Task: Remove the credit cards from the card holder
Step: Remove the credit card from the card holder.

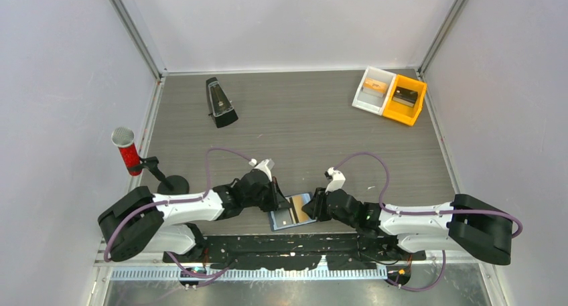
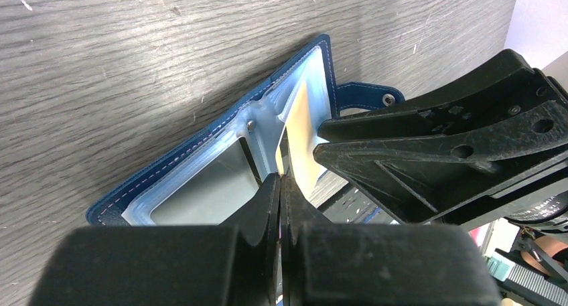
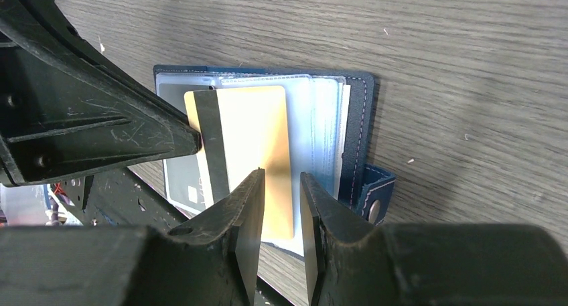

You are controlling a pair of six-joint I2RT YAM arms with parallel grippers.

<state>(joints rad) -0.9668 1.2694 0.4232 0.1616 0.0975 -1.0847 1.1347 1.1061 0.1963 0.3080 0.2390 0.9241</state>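
The card holder [image 1: 285,217] lies open near the table's front edge, navy outside [image 3: 365,118] with clear light-blue sleeves [image 2: 261,115]. An orange-yellow card [image 3: 258,128] with a black stripe sticks partly out of the sleeves toward the left; it also shows in the left wrist view [image 2: 305,118]. My left gripper [image 2: 281,177] is shut on this card's left edge [image 1: 280,200]. My right gripper [image 3: 281,182] is open with a narrow gap, its tips just over the card and the holder's right half [image 1: 313,205]. A whitish-grey card [image 3: 181,182] sits inside the left sleeve.
A black metronome [image 1: 220,102] stands at the back left. A red microphone on a stand [image 1: 127,152] is at the left edge. A white bin [image 1: 374,88] and a yellow bin [image 1: 405,100] sit at the back right. The black mounting plate [image 1: 288,242] borders the holder's near side.
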